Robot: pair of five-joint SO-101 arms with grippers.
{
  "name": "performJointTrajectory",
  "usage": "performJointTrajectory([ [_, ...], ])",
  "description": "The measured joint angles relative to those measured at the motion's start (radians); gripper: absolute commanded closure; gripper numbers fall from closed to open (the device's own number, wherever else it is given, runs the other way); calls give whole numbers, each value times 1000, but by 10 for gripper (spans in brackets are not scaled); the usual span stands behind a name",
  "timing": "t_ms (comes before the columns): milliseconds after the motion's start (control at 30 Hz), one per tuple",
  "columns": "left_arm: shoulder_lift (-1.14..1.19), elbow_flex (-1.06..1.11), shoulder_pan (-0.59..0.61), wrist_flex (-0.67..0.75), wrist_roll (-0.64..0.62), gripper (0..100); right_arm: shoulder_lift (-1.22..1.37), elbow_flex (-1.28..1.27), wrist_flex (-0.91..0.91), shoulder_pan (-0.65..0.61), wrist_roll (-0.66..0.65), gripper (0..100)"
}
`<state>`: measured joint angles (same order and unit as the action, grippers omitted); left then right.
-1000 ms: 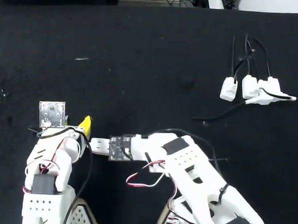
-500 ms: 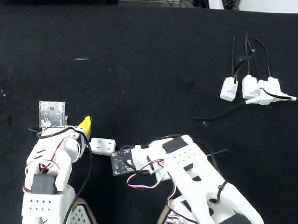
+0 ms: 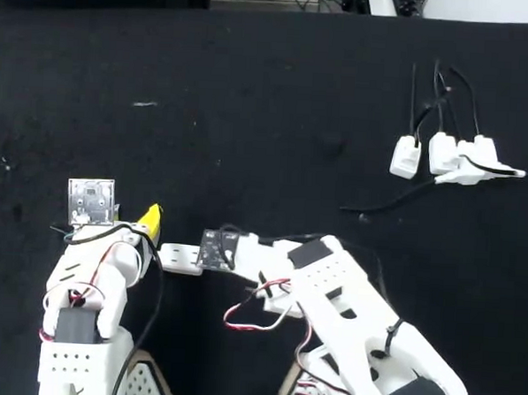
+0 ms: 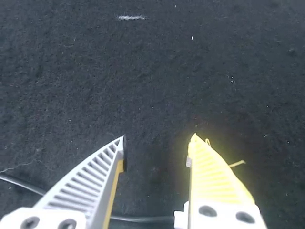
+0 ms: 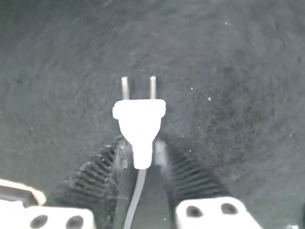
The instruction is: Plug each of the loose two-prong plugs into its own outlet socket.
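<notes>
On my right wrist feed the right gripper (image 5: 140, 150) is opening around the narrow neck of a white plug (image 5: 139, 118). Its two dark ribbed fingers (image 5: 97, 174) stand loose on either side of it. The two metal prongs point straight away from the gripper over the black table (image 3: 250, 117), and I can't tell whether they touch it. The plug's pale cord (image 5: 135, 200) runs back between the fingers toward the wrist. From overhead, that arm lies low near the front edge of the table, and its tip sits just beside the left arm's yellow finger (image 3: 151, 220). The left gripper (image 4: 156, 143) holds nothing. Its white and yellow fingers stand apart with bare cloth between them, and a thin black cable (image 4: 14, 183) crosses under the white one. The white sockets (image 3: 443, 156) lie bunched together on black leads at the far right, well apart from both arms.
</notes>
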<state>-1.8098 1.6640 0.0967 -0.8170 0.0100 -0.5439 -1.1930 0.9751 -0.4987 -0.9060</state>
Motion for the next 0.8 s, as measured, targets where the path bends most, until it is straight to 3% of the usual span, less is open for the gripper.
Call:
performJointTrajectory([
  [367,0,0,0,0,0,777,0,-48,-106,-83,71,804],
  [800,0,0,0,0,0,777,0,-52,-107,-80,95,801],
])
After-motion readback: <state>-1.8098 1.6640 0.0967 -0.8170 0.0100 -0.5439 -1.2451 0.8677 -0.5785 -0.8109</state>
